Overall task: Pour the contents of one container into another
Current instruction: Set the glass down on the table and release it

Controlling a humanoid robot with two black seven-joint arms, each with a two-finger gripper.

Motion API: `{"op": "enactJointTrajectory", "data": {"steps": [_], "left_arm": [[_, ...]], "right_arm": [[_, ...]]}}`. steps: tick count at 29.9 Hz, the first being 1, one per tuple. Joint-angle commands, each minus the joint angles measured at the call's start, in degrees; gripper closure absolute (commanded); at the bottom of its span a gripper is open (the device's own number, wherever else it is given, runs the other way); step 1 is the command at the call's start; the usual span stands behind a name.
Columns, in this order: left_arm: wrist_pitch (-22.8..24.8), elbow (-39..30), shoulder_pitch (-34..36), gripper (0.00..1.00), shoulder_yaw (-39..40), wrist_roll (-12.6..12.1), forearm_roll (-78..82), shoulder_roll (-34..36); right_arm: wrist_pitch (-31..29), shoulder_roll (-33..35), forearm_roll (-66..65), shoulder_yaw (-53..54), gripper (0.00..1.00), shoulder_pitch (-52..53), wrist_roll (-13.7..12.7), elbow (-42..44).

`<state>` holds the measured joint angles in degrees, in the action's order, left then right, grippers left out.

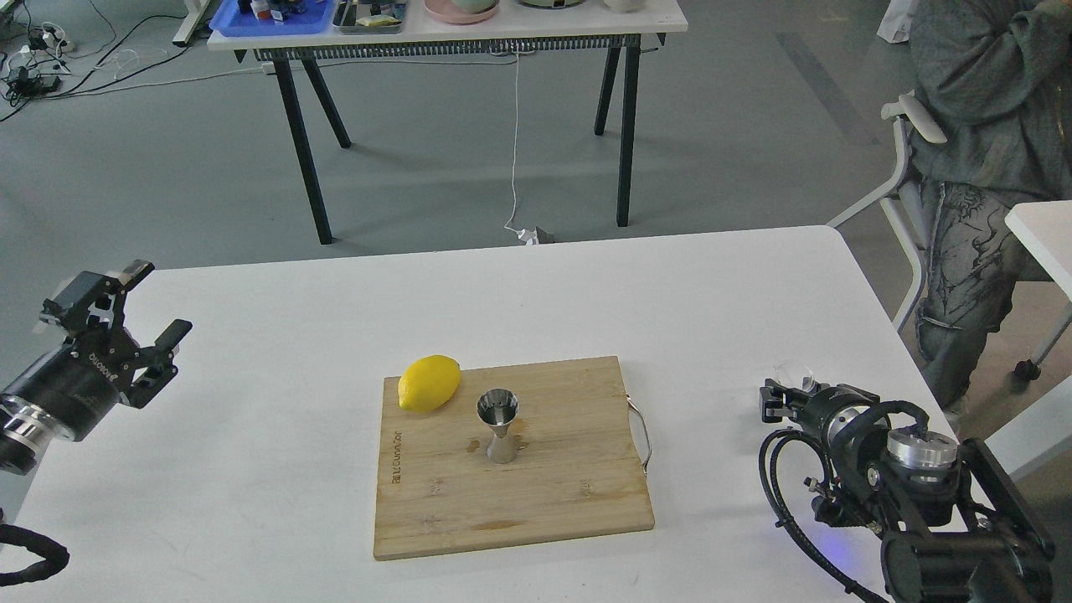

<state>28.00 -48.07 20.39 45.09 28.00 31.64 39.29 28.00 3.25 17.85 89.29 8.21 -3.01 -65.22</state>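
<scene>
Standing on board: steel jigger, upright, right of lemon
Glass cup: right worktop, at right end effector; grip unclear
Left end effector: fingers spread, empty

Lemon on wooden board

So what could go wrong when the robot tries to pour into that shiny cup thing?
1. The steel jigger is narrow and tall with a small mouth, so the pour could miss and wet the wooden board.
2. The glass cup at the right gripper is barely visible from here, so its tilt is hard to judge.
3. The lemon lies close beside the jigger; a bump could tip the jigger over.
</scene>
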Motion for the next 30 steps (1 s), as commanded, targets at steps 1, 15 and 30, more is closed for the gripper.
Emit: {"op": "enactJointTrajectory", "data": {"steps": [1,15,30], "left_arm": [[0.0,0.0,0.0,0.04,0.0,0.0,0.0,0.0],[0.0,0.0,0.0,0.04,0.0,0.0,0.0,0.0],[0.0,0.0,0.0,0.04,-0.1,0.0,0.0,0.0]], "right_arm": [[0.0,0.0,0.0,-0.2,0.57,0.1,0.1,0.3],[0.0,0.2,0.0,-0.4,0.31,0.4,-0.1,0.0],[0.0,0.4,0.1,-0.9,0.04,0.4,-0.1,-0.8]]}}
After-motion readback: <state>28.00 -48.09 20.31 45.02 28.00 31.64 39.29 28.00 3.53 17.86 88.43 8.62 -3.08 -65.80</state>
